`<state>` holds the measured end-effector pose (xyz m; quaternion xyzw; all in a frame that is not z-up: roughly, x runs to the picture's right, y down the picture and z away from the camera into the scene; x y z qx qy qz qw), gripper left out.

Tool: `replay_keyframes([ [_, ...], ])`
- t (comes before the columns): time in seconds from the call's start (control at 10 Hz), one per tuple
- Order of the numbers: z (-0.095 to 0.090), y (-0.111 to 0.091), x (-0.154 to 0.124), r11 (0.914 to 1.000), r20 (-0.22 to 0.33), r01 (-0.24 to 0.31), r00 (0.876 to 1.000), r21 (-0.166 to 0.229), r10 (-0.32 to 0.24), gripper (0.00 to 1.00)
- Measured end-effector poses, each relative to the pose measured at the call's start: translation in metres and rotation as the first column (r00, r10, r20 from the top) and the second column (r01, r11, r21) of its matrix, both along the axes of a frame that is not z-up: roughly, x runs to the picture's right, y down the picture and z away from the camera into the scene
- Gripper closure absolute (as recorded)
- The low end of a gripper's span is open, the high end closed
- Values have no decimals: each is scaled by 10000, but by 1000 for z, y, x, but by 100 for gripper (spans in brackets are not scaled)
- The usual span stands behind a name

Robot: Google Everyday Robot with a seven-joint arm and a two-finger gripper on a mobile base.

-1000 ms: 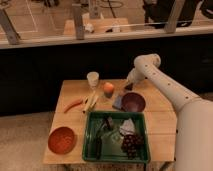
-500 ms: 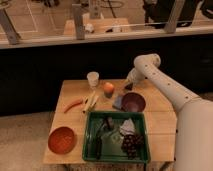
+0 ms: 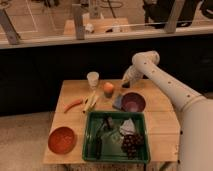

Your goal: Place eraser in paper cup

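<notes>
the tool (image 3: 125,84) hangs low over the back of the table (image 3: 72,90), just behind the purple bowl (image 3: 133,102) and right of the orange fruit (image 3: 108,89). it's shut, but can't tell if it's pinching anything (too dark there). the paper cup (image 3: 93,79) stands upright near the back edge, left of the fruit. can't pick out the eraser, maybe it's at the tool.

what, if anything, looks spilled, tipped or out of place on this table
Nothing stands out. The small white paper cup stands upright near the wooden table's far edge, the round purple bowl and round orange bowl sit rim up, and no spill shows. The robot's gripper hangs just behind the purple bowl.
</notes>
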<state>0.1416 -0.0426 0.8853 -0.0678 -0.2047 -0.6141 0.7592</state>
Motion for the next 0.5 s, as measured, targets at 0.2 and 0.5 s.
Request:
replay_keyframes([
  [0.2, -28, -19, -29, 9936, 719, 993, 9921, 531, -1030, 100],
  [0.5, -39, -28, -75, 9682, 1633, 2289, 9561, 1014, -2432, 100],
])
